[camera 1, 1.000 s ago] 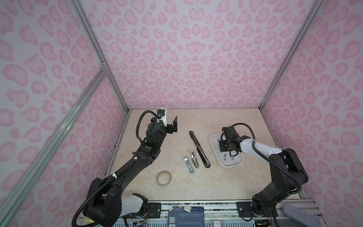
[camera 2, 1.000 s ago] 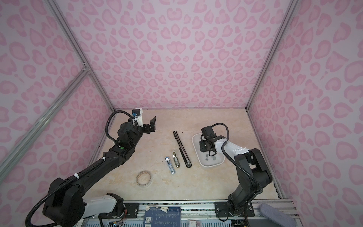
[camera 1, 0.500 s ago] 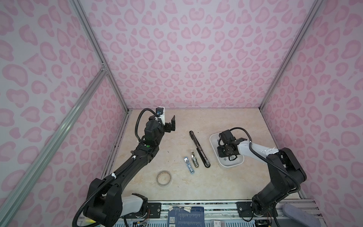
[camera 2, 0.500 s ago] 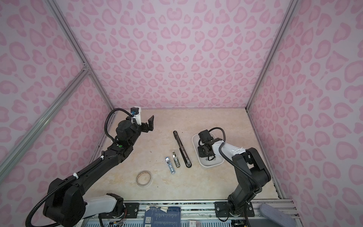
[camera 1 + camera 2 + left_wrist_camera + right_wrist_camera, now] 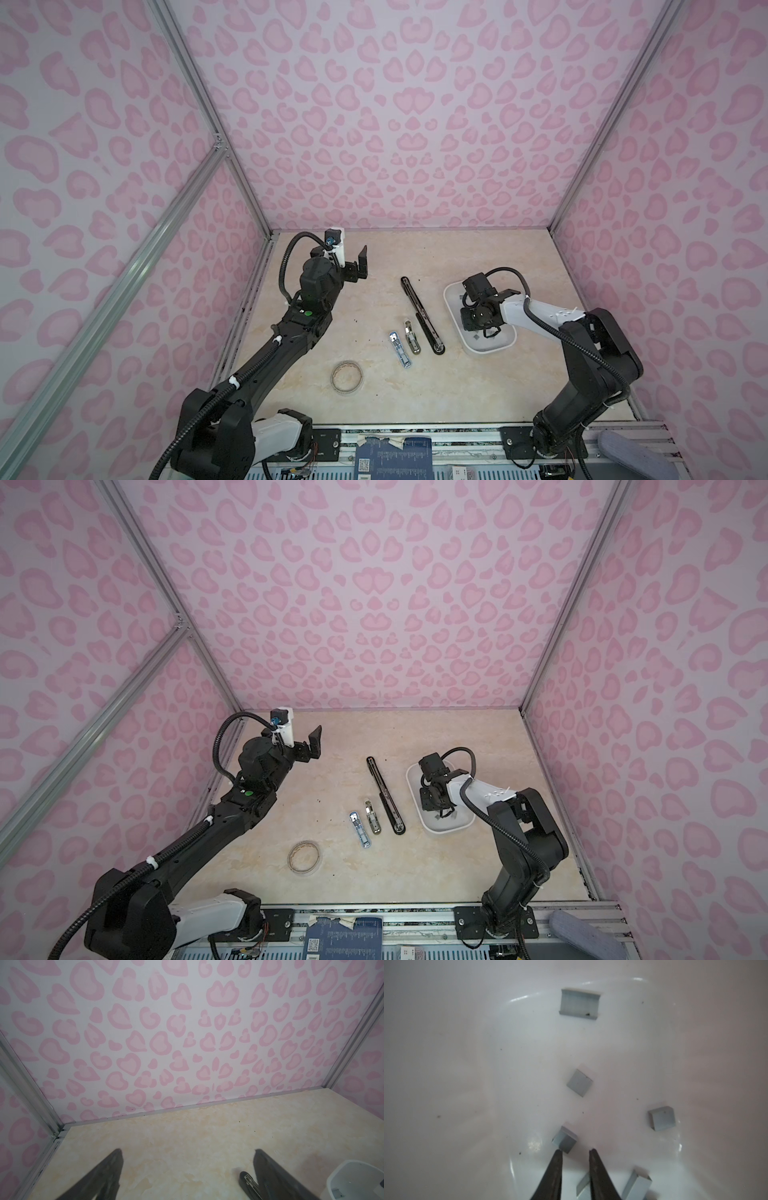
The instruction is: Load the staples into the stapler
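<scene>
On the left we see the arm drift slightly left over the last second. The left gripper (image 5: 188, 1152) hangs above the far left of the table (image 5: 415, 399), its fingers spread wide apart and empty.

Moving right, we count one ring of tape (image 5: 333, 376) near the front. Next come two small staplers (image 5: 399, 349) lying side by side. Just beside them is one long black stapler (image 5: 420, 316), which looks opened out flat. None of these has shifted.

The main change is on the right. The right gripper (image 5: 576, 1151) has slid from the far part of the one white tray (image 5: 494, 348) toward its near end and tipped down into it. Its fingers stand a little apart with nothing between them. The tips are just beside one strip (image 5: 564, 1139) but do not pinch it. We take this to mean the arm has settled on a strip and the pick-up is about to begin, so the task is at an early step.

The staples (image 5: 579, 1082) that we can see all lie loose on the tray floor, well apart from one another. In the right wrist view we count six strips, two of them partly cut off by a finger and the edge of the view. In both top views they are too small to count. We judge that none is loaded yet.
</scene>
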Available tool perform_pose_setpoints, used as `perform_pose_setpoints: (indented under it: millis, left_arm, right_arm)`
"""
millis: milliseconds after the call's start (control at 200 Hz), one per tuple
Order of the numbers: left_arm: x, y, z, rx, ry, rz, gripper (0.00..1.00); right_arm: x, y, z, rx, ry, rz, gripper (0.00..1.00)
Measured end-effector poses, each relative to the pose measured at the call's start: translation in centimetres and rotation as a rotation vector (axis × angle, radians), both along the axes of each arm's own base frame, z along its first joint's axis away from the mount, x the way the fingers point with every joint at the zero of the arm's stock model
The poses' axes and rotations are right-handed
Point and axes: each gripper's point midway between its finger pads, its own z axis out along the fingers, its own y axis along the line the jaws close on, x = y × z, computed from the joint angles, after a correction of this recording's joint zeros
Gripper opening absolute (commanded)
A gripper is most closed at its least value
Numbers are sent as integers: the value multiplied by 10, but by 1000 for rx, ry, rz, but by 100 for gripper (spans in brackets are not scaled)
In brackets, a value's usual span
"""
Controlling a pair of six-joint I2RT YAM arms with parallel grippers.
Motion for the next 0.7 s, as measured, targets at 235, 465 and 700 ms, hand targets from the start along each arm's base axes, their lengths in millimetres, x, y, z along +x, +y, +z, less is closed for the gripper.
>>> perform_pose_setpoints:
  millis: [235,465,700]
  left_arm:
    - [-5,4,1,-10,-4,2,99]
    - [-8,5,0,-10,-2,0,99]
    - [-9,2,-3,-14,12,-17,99]
  right_arm:
    - [8,-3,-2,4,-6,-26,25]
    - [9,-3,-1,15,-18,-33,27]
    - [3,-4,-3,14,-15,-29,28]
